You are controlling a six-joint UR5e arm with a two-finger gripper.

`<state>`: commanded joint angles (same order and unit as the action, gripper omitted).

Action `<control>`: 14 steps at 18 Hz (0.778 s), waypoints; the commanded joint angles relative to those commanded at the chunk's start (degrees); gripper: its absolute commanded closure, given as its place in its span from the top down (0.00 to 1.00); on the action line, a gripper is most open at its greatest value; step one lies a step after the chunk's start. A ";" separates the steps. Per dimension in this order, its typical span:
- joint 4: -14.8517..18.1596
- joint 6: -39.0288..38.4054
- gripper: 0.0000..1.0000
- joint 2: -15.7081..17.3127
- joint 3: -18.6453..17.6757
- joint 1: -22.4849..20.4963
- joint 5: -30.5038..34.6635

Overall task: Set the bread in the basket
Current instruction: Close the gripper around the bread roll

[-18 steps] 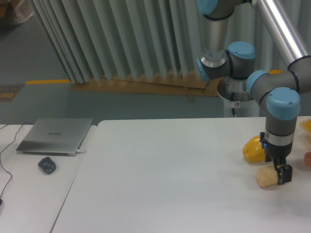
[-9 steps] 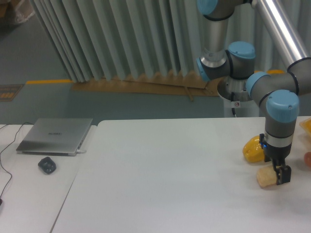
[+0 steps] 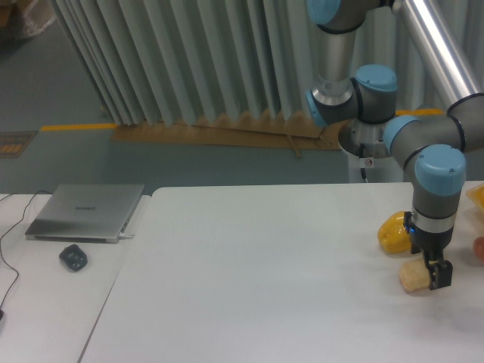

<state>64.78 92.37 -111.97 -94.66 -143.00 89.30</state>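
Bread (image 3: 412,277): near counter (image 3: 265,272) right edge, beside yellow pepper (image 3: 394,232). Gripper (image 3: 436,275): over bread's right side; clamped or not, cannot tell.

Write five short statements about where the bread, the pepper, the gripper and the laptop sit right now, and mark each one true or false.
1. The bread lies on the white table near its right end. True.
2. The gripper is over the bread's right side. True.
3. The yellow pepper lies nearer the camera than the bread. False: it lies behind the bread, farther from the camera.
4. The laptop stands open. False: its lid is closed flat.
5. A dark mouse sits in front of the laptop. True.
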 joint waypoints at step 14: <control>0.00 0.00 0.94 -0.35 0.09 0.00 0.09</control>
<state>64.78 92.37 -112.32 -94.57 -143.00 89.38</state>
